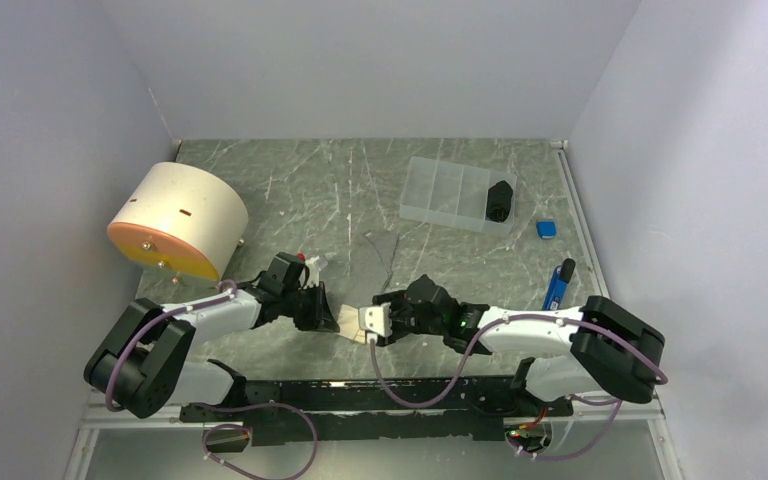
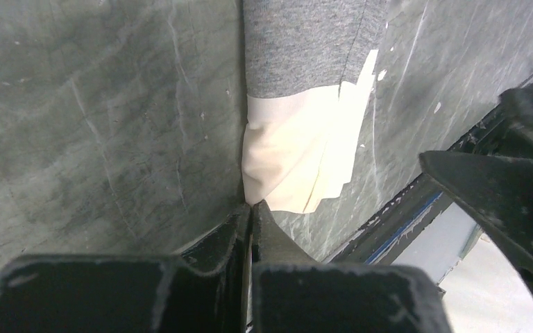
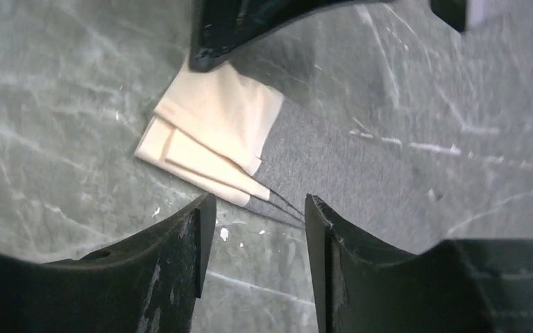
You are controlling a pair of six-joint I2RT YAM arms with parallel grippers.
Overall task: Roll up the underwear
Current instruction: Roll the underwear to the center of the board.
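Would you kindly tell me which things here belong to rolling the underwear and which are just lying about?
Job: grey underwear with a cream waistband; left hand, pinching the waistband; right hand, open.
Lying about: cream drum with an orange face; clear plastic compartment box; black object in it; small blue block; blue pen.

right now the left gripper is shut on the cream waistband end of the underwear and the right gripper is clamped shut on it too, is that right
Not quite. The right gripper is not clamped: the right wrist view shows its jaws standing apart, closed on nothing, with the underwear lying on the table in front of them. The rest holds: the left gripper is shut on the cream waistband end.
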